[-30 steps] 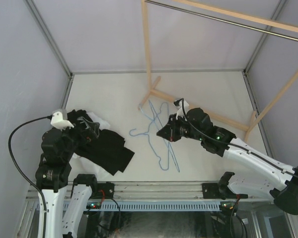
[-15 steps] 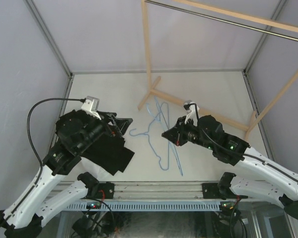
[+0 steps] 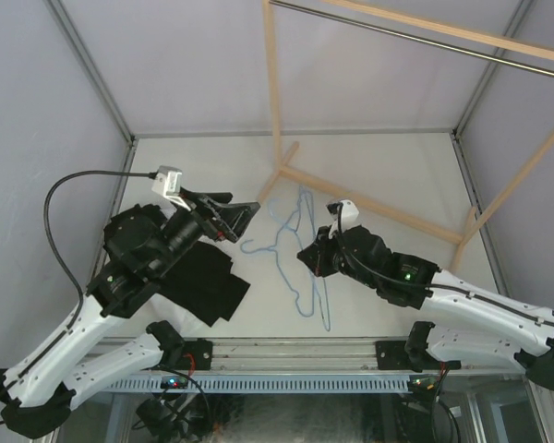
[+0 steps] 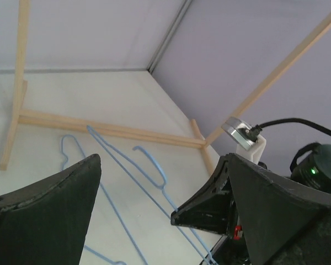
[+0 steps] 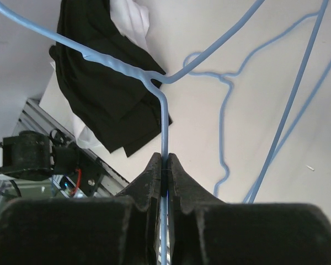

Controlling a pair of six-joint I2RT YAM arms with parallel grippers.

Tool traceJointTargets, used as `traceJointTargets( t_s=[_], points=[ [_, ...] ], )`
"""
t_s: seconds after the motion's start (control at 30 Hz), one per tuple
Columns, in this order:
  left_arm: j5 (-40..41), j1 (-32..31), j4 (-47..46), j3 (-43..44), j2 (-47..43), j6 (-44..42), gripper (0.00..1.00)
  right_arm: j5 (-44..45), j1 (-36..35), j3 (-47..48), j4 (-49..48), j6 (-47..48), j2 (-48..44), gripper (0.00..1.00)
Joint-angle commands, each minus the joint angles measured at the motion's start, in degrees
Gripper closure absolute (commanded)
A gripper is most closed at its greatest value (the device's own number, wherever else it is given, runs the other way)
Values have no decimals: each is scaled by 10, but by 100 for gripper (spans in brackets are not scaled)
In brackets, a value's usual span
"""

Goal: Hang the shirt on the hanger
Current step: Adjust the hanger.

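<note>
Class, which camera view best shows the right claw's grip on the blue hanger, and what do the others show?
Right wrist: close up, the right claw is shut on the hanger wire. Top external shows the claw among hangers, grip hidden. Left wrist shows hanger hooks, not the pinch.

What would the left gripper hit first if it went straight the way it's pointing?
Probably the wooden frame, beyond the blue wire hangers; depth is unclear.

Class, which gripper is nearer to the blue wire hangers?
Right. The right gripper is shut on one blue hanger; the left gripper is open, left of them, touching none.
</note>
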State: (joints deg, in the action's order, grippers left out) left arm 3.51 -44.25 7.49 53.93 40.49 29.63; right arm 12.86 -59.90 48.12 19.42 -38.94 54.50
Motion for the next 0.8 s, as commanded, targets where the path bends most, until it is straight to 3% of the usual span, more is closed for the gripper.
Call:
traceJointTargets(
  t_s=[0.0,0.13,0.37,0.57,0.77],
  points=[
    [20,-5,-9,26,34,31,1,1,-21,26,-35,24,28,100],
    [14,-6,14,32,47,12,3,-31,-29,32,-50,48,26,100],
    [12,-6,46,45,-28,-130,0,-103,30,29,10,42,-21,100],
    [9,-6,-11,-36,-132,-292,0,-284,125,27,6,31,-92,100],
    [-133,-6,-82,-144,-182,-490,5,-423,152,34,-40,-20,-105,100]
  ],
)
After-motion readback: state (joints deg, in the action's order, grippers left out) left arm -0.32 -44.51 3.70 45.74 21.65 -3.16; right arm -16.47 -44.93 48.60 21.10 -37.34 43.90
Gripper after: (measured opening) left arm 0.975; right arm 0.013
